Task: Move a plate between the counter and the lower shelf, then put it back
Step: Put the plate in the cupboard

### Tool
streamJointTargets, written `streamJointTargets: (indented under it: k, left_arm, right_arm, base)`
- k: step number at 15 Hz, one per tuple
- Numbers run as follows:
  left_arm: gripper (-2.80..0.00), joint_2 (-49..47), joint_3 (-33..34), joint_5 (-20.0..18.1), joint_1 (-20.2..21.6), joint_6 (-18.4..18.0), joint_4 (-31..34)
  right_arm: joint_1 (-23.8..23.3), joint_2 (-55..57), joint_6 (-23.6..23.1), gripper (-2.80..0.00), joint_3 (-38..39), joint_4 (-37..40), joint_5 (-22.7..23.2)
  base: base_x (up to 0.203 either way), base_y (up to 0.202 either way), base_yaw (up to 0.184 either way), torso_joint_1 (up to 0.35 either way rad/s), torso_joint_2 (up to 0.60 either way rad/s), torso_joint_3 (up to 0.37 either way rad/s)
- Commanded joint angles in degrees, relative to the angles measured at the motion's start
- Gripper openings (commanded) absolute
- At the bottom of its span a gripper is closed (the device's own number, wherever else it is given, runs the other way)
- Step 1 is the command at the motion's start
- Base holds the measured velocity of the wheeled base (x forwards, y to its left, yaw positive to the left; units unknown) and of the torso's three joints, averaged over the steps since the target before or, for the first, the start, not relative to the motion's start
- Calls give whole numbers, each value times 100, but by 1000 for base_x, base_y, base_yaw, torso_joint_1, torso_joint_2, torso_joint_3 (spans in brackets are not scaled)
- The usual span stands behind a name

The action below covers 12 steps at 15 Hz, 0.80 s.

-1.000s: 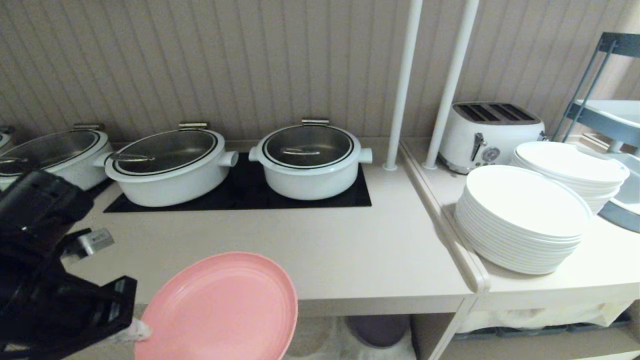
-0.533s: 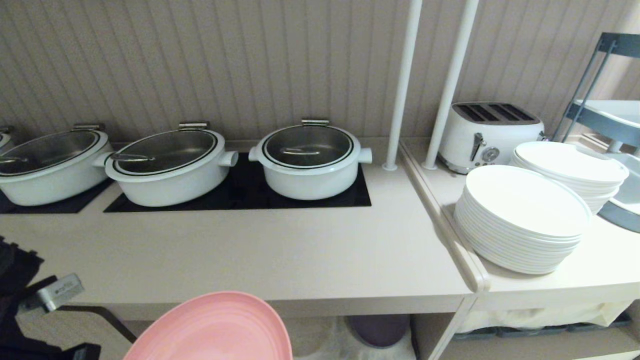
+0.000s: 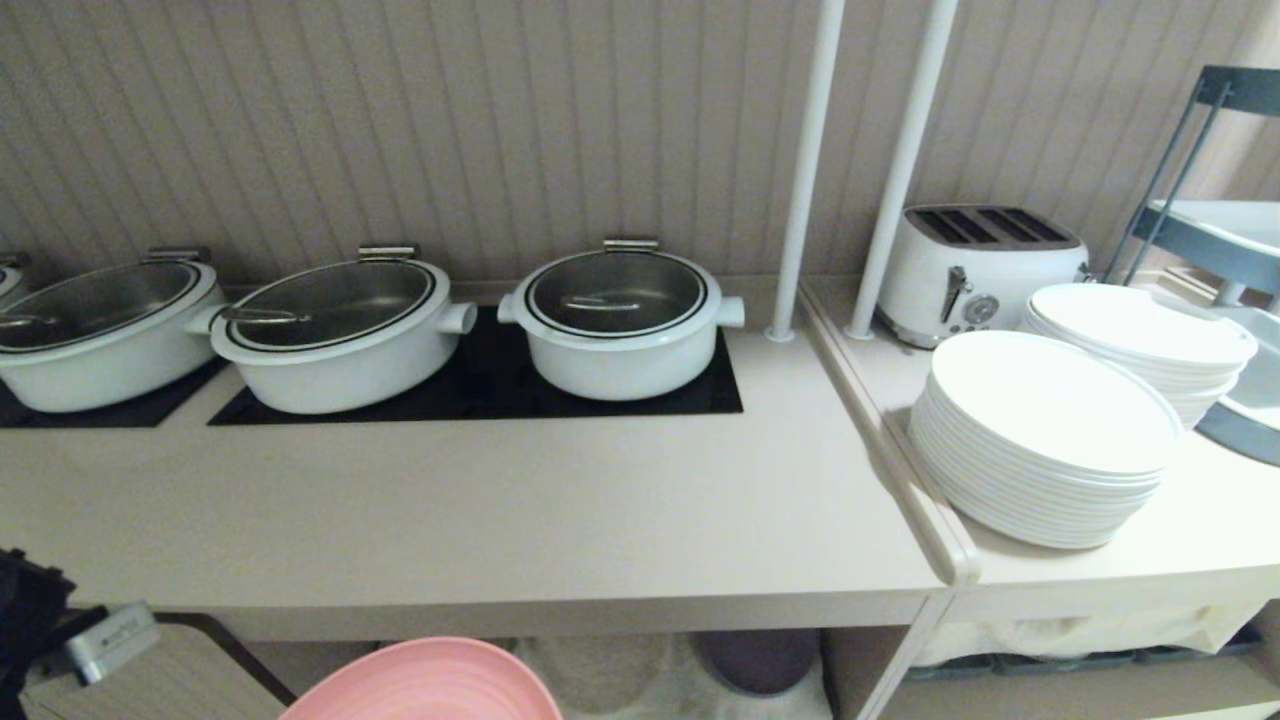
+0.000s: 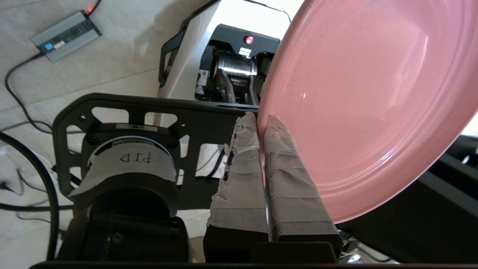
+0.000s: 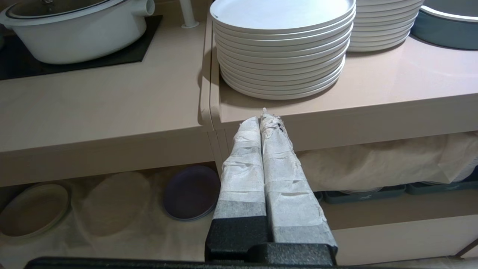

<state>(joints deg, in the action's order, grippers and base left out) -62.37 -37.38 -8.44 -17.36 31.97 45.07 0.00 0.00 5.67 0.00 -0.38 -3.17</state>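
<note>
A: What has the left end effector (image 4: 261,123) got?
B: It's clamped on the rim of the plate (image 4: 369,101), low in front of the desk (image 3: 520,520).
A: Pots?
B: Three lidded white pots (image 3: 340,330) on the desk; two stacks of white plates (image 3: 1050,440) to the right.
A: Right end effector (image 5: 263,117)?
B: Closed, empty.

My left gripper (image 4: 261,121) pinches the rim of the pink plate (image 4: 366,108) between its white-wrapped fingers (image 4: 287,175), holding it tilted above my black and white base (image 4: 209,71), a grey power brick (image 4: 65,36) on the pale floor (image 4: 123,56) beyond.
</note>
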Motion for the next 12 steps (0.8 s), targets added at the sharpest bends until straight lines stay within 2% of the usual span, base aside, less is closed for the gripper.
streamJointTargets:
  k: [1, 9, 12]
  left_arm:
    - [-280, -30, 11, -27, -4, 2, 28]
    - [-280, -91, 82, -70, 4, 72, 10]
    - [-280, -64, 317, -53, 21, 81, -79]
  right_arm:
    - [0, 0, 4, -280, 0, 3, 1]
    - [0, 0, 4, -280, 0, -6, 1]
    - [0, 0, 4, -280, 0, -2, 1]
  base:
    - [0, 0, 0, 0, 0, 0]
    - [0, 0, 0, 0, 0, 0]
    - [0, 0, 0, 0, 0, 0]
